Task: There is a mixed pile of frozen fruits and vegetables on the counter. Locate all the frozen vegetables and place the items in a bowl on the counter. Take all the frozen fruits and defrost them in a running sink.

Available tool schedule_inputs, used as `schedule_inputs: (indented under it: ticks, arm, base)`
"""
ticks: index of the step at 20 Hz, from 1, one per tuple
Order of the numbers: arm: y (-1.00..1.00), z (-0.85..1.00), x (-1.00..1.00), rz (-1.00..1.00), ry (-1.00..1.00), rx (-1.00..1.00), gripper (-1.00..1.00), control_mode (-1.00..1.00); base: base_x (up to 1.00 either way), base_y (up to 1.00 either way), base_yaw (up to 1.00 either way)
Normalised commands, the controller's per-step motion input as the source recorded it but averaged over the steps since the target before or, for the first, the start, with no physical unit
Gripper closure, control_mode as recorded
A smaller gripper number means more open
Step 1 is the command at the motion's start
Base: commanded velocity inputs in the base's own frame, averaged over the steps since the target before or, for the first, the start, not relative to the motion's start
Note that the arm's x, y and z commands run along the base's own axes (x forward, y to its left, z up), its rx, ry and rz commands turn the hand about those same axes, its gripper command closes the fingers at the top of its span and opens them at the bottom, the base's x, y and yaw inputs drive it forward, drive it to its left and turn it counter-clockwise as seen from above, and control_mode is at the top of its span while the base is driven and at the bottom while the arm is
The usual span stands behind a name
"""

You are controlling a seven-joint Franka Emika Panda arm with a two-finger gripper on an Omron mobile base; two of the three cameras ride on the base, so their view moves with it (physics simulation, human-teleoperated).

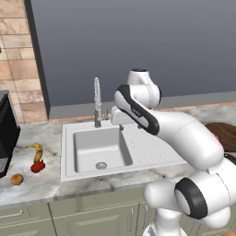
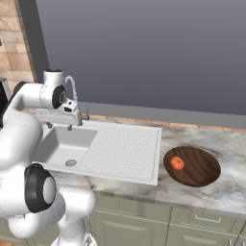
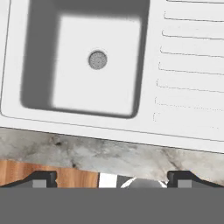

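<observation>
I am hovering over the sink (image 3: pixel 26 118) with my gripper (image 3: pixel 112 178) spread wide and carrying nothing; the basin is lying dry and bare down to its drain (image 3: pixel 97 60); the risk I am judging is mixing up the two round pieces, since the orange-yellow fruit (image 1: pixel 17 179) is looking much like the tomato (image 2: pixel 177 164) already sitting in the bowl (image 2: pixel 202 168); the fruit is waiting on the counter (image 1: pixel 41 184) left of the sink, near the banana (image 1: pixel 37 150) and the red pepper piece (image 1: pixel 38 166), which are lying just beside each other, so a careless pinch could be nudging one while grabbing the other; I am seeing no water coming from the faucet (image 1: pixel 97 99)
</observation>
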Motion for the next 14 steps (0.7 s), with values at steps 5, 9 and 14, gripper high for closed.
schedule_inputs:
  ticks: [5,9,14]
  arm:
    - [0.56,0.00,0.08,0.24,0.01,0.00,-1.00,-1.00]
    - [0.58,0.00,0.06,0.22,0.01,0.00,-1.00,-1.00]
    - [0.55,0.00,0.06,0.19,0.02,0.00,-1.00,-1.00]
  base:
    - [0.00,0.00,0.00]
    - [0.00,0.00,0.00]
    - [0.00,0.00,0.00]
